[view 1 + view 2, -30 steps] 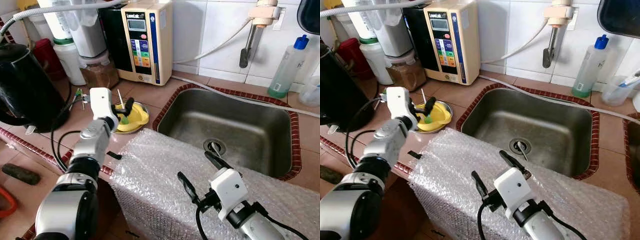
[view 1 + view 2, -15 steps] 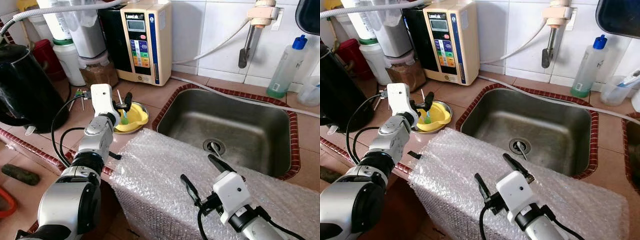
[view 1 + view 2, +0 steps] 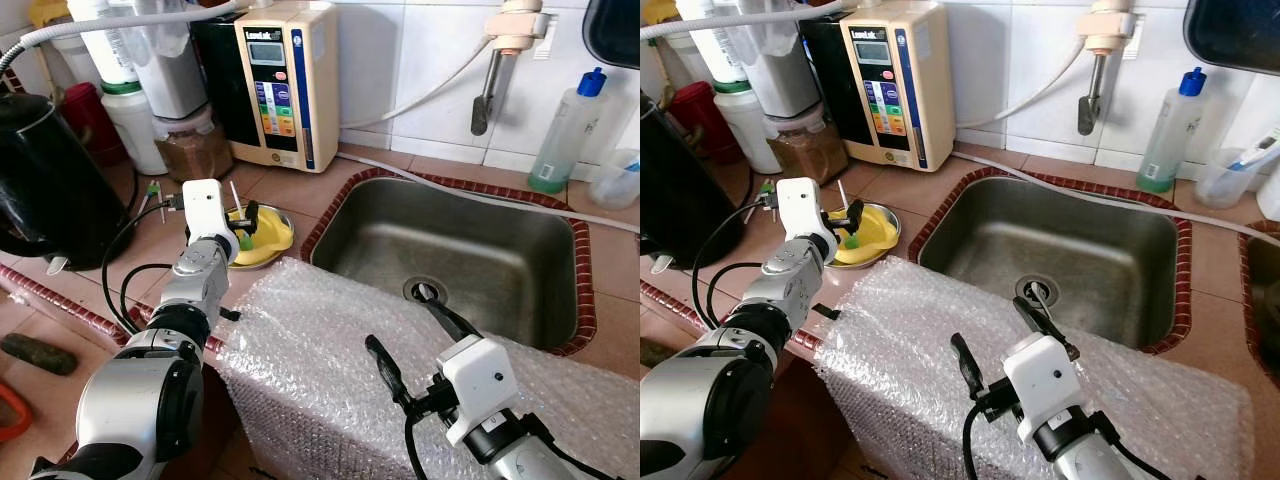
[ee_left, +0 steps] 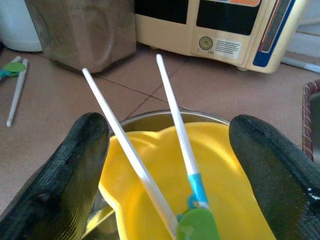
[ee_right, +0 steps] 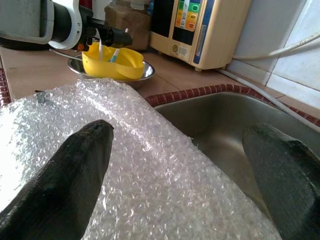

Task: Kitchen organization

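Observation:
A yellow bowl (image 3: 270,233) sits in a shallow metal dish (image 3: 888,236) on the tiled counter, left of the sink. Two white training chopsticks (image 4: 172,122) joined by a green and blue clip stand in the bowl. My left gripper (image 3: 243,221) is open at the bowl's near rim, and its fingers (image 4: 80,165) stand wide on either side of the chopsticks without touching them. My right gripper (image 3: 398,320) hovers open over a sheet of bubble wrap (image 3: 310,340) laid along the counter's front edge, with nothing between its fingers.
The steel sink (image 3: 455,250) lies to the right, under a wall faucet (image 3: 488,75). A black kettle (image 3: 50,170), a brown jar (image 3: 195,150) and a beige water machine (image 3: 282,85) crowd the back left. Another chopstick pair (image 3: 155,195) lies on the counter. A bottle (image 3: 563,135) stands at the back right.
My left gripper has pushed a little further in over the bowl, so the chopsticks now stand between its open fingers. The right gripper has stayed open above the bubble wrap.

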Robot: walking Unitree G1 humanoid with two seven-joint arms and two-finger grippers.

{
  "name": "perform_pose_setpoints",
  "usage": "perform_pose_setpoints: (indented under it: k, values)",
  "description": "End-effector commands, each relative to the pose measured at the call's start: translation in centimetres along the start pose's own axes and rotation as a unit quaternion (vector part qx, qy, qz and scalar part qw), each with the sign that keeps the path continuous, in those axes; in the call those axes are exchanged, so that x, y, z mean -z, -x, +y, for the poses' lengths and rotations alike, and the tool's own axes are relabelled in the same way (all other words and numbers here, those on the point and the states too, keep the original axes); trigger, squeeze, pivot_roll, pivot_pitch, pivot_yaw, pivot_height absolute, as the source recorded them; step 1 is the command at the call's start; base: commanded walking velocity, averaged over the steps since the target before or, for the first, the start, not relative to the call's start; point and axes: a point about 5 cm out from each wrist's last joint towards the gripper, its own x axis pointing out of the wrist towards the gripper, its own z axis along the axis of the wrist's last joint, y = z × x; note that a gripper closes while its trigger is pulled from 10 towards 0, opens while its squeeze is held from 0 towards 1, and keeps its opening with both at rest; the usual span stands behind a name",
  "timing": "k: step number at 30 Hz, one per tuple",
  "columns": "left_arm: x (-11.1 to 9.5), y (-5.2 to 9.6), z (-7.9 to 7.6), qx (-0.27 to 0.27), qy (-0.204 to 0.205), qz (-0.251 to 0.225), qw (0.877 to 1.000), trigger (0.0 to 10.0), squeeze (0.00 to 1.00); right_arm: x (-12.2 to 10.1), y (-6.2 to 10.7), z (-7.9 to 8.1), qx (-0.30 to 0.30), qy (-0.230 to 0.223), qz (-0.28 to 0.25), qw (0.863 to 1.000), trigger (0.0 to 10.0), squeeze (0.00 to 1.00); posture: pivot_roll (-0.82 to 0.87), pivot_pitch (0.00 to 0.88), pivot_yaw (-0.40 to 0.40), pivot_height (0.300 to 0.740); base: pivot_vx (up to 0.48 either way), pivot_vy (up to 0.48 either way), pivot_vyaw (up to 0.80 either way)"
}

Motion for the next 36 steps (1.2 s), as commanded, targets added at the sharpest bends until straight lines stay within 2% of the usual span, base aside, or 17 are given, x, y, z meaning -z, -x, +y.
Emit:
perform_pose_setpoints:
  k: [1,2,3,4,14,22,25,36]
  values:
    - [-0.7,-0.2,-0.2,-0.007,0.006,-0.003,1.000,2.8,0.00,-0.4,0.2,0.2,0.003,0.000,-0.002,1.000,10.0,0.16,-0.17,0.000,0.150,0.740,0.000,0.000,0.00]
    - [-0.7,-0.2,-0.2,-0.008,0.007,-0.002,1.000,2.8,0.00,-0.4,0.2,0.2,0.003,0.000,-0.001,1.000,10.0,0.16,-0.17,0.000,0.150,0.740,0.000,0.000,0.00]
    - [-0.6,-0.2,-0.3,-0.008,0.000,0.000,1.000,0.5,0.00,-0.4,0.3,0.2,0.004,0.000,0.000,1.000,10.0,0.16,-0.17,0.000,0.152,0.740,0.000,0.000,0.00]
    - [-0.6,-0.2,-0.3,-0.010,0.003,0.002,1.000,0.0,0.00,-0.4,0.3,0.2,0.004,0.000,0.001,1.000,10.0,0.17,-0.18,0.000,0.153,0.740,0.000,0.000,0.00]
    - [-0.1,-0.2,-0.5,-0.020,0.001,0.022,1.000,0.0,0.00,-0.2,0.4,0.4,0.004,0.001,0.009,1.000,10.0,0.16,-0.18,0.000,0.160,0.740,0.000,0.000,0.00]
    - [0.7,-0.1,-1.2,0.002,-0.037,0.053,0.998,0.0,0.00,0.0,0.3,0.7,-0.001,0.002,0.014,1.000,10.0,0.16,-0.17,0.000,0.160,0.740,0.000,0.000,0.00]
    - [1.3,0.0,-0.6,-0.015,-0.062,0.073,0.995,0.0,0.00,0.0,0.2,0.7,-0.003,0.002,0.015,1.000,10.0,0.16,-0.17,0.000,0.160,0.740,0.000,0.000,0.00]
    - [2.1,0.2,-0.2,-0.019,-0.080,0.100,0.992,0.0,0.00,0.1,0.0,0.8,-0.012,0.004,0.017,1.000,10.0,0.16,-0.15,0.000,0.153,0.740,0.000,0.000,0.00]
